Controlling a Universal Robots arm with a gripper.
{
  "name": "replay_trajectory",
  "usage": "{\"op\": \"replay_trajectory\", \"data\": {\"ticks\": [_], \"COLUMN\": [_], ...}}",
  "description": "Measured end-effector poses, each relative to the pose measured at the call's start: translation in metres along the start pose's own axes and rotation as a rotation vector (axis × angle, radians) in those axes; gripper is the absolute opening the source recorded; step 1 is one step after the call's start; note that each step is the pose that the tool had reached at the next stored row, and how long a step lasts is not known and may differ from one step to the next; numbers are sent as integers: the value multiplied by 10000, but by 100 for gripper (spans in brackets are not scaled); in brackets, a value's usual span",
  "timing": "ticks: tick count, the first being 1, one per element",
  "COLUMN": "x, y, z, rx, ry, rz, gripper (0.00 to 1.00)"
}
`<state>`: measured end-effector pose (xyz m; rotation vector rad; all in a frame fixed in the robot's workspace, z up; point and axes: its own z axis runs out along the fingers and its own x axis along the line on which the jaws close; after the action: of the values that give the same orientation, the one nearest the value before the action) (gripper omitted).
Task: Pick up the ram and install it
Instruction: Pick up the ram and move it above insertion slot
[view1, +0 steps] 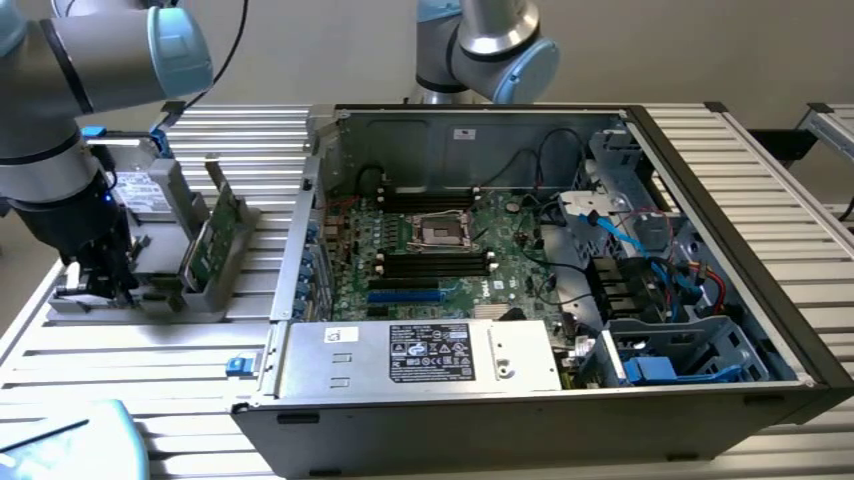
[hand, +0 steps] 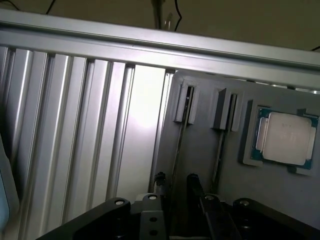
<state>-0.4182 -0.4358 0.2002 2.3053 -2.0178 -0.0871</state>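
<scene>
We note the claw (hand: 176, 181) partly open just above the ram (hand: 180, 145), which stands on edge in the grey holder (hand: 200, 150) on the worktop (hand: 90, 130), its long axis running between the fingers (hand: 193, 182).

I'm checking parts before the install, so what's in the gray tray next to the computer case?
A silver processor chip lies flat in the tray, and a green card stands upright in it. The claw hangs over the tray and covers the part beneath it.
</scene>
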Motion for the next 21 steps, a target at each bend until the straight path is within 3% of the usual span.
{"op": "replay_trajectory", "data": {"ticks": [6,10,17,21], "x": [-9,-11,-9,-9], "y": [7,8,4,3], "z": [58,67,69,74], "rx": [-29,-91,-90,-91], "ry": [-4,-8,-11,-31], "rz": [1,3,15,271], "gripper": [31,31,31,31]}}
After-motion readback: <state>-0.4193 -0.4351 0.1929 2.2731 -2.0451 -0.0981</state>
